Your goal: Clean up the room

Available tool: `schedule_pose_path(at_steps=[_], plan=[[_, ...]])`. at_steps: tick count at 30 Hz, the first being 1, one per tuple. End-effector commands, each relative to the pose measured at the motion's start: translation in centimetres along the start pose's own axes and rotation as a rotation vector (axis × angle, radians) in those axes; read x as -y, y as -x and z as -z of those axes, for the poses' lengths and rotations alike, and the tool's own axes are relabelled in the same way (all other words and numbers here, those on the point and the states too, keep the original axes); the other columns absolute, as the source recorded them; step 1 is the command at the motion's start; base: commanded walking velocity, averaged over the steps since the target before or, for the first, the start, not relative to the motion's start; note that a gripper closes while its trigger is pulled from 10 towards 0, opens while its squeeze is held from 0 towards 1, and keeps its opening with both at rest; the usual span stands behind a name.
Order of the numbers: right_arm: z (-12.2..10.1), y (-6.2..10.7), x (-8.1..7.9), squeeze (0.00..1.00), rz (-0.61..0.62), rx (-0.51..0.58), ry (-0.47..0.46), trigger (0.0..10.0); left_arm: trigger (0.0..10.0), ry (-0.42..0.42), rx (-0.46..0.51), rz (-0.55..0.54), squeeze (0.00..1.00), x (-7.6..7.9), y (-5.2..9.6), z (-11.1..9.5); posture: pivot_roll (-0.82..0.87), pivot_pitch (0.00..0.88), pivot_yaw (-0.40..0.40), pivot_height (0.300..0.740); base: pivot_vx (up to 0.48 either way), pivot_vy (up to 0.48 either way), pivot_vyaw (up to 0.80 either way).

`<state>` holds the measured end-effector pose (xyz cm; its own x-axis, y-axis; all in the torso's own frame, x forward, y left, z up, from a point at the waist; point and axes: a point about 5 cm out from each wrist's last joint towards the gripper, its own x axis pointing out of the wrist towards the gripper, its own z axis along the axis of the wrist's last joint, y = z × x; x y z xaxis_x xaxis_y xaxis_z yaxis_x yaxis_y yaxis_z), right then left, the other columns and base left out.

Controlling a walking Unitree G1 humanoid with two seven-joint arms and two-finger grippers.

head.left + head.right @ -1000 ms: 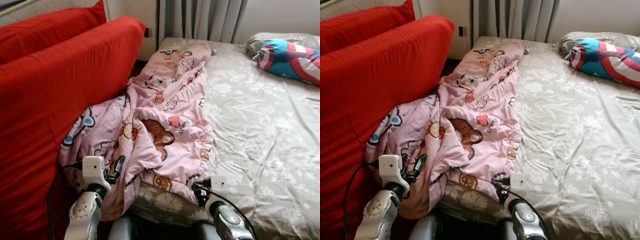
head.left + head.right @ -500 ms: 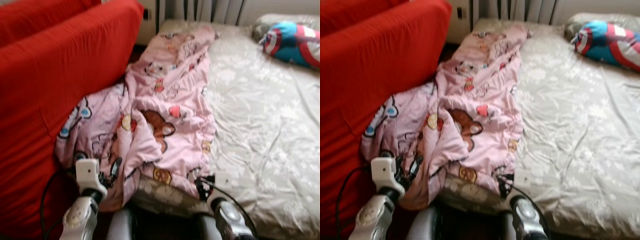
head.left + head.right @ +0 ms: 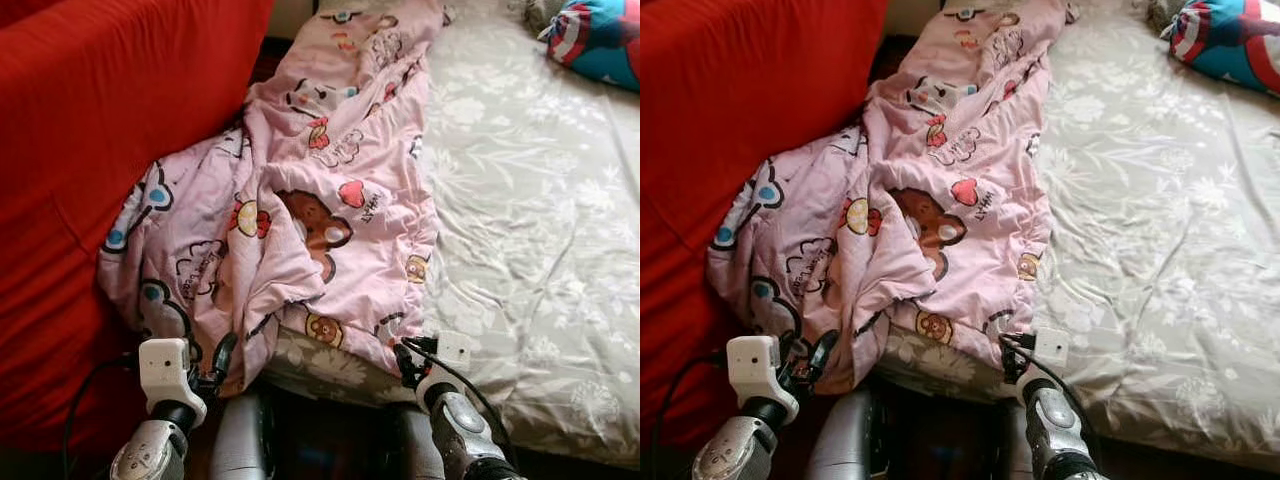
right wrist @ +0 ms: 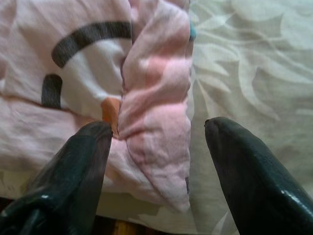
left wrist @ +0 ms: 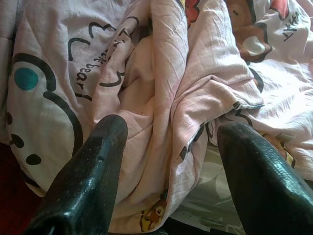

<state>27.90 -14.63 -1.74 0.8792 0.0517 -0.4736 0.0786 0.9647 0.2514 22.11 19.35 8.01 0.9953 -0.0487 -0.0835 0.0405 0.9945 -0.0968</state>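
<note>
Pink quilt [image 3: 300, 200] heaped along bed [image 3: 540, 200] edge beside red sofa [image 3: 90, 130], not yet straightened. Left gripper [image 5: 166, 161] and right gripper [image 4: 154, 147] both spread apart at near hem, clamping nothing. Tidying judged barely begun.

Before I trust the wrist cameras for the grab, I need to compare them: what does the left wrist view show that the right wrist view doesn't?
Left wrist view: the pink blanket bunched in deep folds with cartoon bear prints and lettering, between the open left gripper fingers.
Right wrist view: the blanket's hem corner beside the grey floral bedsheet, between the open right gripper fingers.
Both: pink blanket ahead of two spread black fingers, nothing gripped yet.
</note>
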Motion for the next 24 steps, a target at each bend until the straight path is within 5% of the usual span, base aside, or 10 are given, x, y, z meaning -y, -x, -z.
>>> schedule_pose_path(at_steps=[1, 24], plan=[[1.0, 0.3, 0.3, 0.0, 0.013, -0.045, -0.025, 10.0, 10.0, 0.015, -0.031, -0.007, 0.0, -0.1, 0.7, 0.4, 0.11, 0.327, -0.011, 0.631, 0.0, 0.0, 0.0], [1.0, 0.1, -0.8, 0.0, -0.052, -0.049, 0.013, 10.0, 10.0, 0.019, -0.084, -0.001, 0.0, 0.2, 2.6, 0.2, 0.13, 0.375, -0.003, 0.631, 0.0, 0.0, 0.0]])
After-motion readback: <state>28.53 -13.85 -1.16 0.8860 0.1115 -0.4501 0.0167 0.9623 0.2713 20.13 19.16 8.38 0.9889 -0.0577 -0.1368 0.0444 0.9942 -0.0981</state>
